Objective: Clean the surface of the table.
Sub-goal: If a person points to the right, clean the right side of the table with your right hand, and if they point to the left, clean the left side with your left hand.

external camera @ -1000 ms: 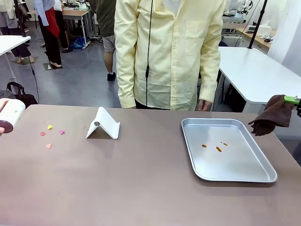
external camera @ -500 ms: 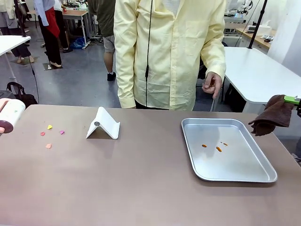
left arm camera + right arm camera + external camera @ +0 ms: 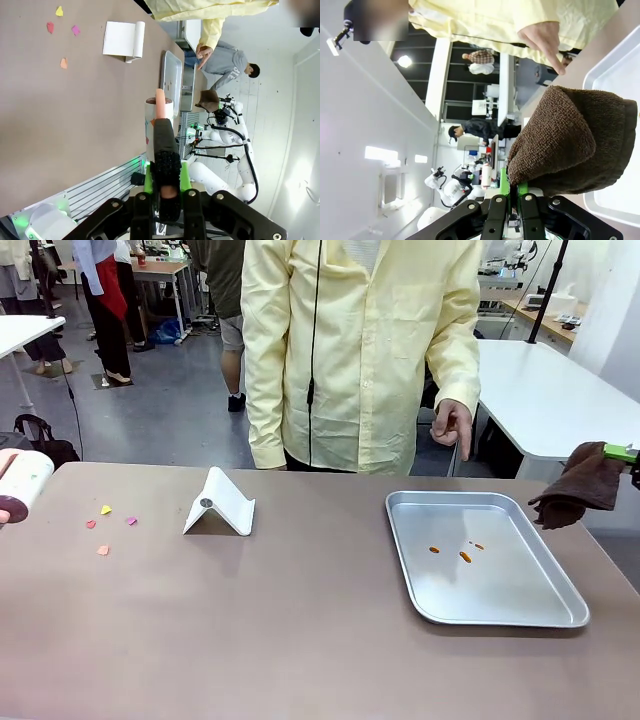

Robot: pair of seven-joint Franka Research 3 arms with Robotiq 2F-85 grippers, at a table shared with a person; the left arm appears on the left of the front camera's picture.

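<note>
Clenched in left gripper (image 3: 165, 172) at nine o'clock — lint roller (image 3: 161, 125), poised for paper scraps (image 3: 131, 521) on the table (image 3: 300, 640); pinched in right gripper (image 3: 512, 186) at three — brown cloth (image 3: 570, 135), presumably for wiping.

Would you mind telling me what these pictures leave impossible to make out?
- Front view: the stains in the tray are too small to identify.
- Front view: the left edge cuts off the roller.
- Right wrist view: the brown cloth hides the fingertips of the right gripper.
</note>
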